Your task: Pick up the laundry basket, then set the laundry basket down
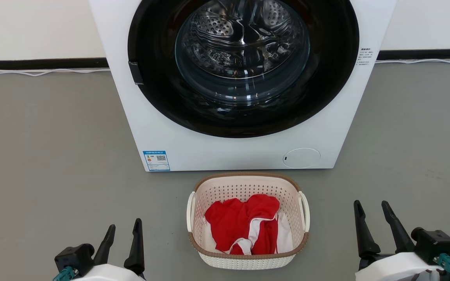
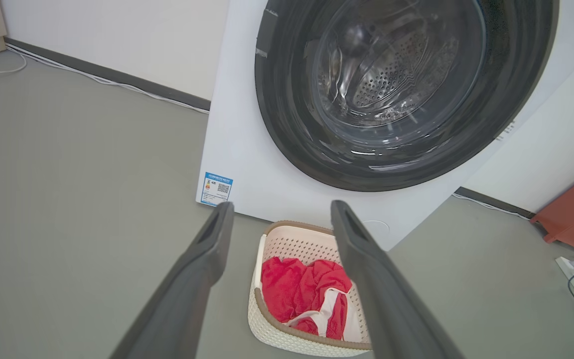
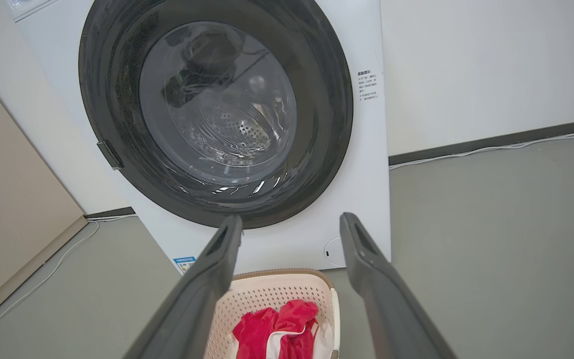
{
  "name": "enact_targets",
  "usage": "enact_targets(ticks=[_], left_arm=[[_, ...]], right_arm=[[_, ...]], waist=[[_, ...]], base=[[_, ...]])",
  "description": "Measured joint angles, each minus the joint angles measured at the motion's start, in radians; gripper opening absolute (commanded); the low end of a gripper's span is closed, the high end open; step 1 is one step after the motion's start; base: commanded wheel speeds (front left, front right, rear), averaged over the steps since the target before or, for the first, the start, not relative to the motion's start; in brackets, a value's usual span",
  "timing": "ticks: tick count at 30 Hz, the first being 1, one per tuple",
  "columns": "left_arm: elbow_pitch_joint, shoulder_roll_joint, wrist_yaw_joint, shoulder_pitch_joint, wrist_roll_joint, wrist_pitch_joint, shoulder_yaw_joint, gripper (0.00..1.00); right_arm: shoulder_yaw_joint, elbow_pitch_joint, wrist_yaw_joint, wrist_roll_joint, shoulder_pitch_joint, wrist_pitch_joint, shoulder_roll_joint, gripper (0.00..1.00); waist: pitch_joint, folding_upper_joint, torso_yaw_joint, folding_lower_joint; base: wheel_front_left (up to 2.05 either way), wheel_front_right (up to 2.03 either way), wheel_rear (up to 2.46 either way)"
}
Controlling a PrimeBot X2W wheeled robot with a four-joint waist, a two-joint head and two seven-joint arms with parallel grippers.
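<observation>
Noted laundry basket [image 1: 248, 261] on floor [image 1: 53, 156] before washing machine [image 1: 229, 152], bottom hidden under red clothes [image 1: 236, 218]. Found left gripper [image 1: 124, 223] and right gripper [image 1: 370, 203] parted, empty, both cut off below.

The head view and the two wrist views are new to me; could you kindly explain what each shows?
This is a wheeled robot with two arms. The head view looks down from its head camera: its left gripper and right gripper show at the bottom, both open, holding nothing. Each wrist view looks along that gripper's two dark fingers. On the grey floor stands the laundry basket, with red and white clothes inside, just before a white washing machine.
</observation>
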Motion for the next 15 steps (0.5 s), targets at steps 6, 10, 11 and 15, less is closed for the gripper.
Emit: enact_targets(ticks=[6,10,11,15], left_arm=[[-0.001,0.001,0.000,0.001,0.072,-0.015,0.009,1.00],[-0.001,0.001,0.000,0.001,0.118,-0.026,0.009,1.00],[-0.001,0.001,0.000,0.002,0.128,-0.030,0.008,1.00],[-0.001,0.002,0.000,0.005,0.174,-0.042,0.007,1.00]], right_arm=[[-0.007,0.014,0.000,-0.071,0.000,-0.019,0.003,1.00],[-0.007,0.020,0.000,-0.121,0.000,-0.030,0.003,1.00],[-0.007,0.022,0.000,-0.132,0.000,-0.034,0.004,1.00],[-0.006,0.036,0.000,-0.185,0.000,-0.043,0.005,1.00]], waist=[[0.001,0.0000,0.001,0.0000],[0.002,0.0000,0.001,0.0000],[0.002,0.0000,0.001,0.0000],[0.002,0.0000,0.000,0.0000]], base=[[0.00,0.00,0.00],[0.00,0.00,0.00],[0.00,0.00,0.00],[0.00,0.00,0.00]])
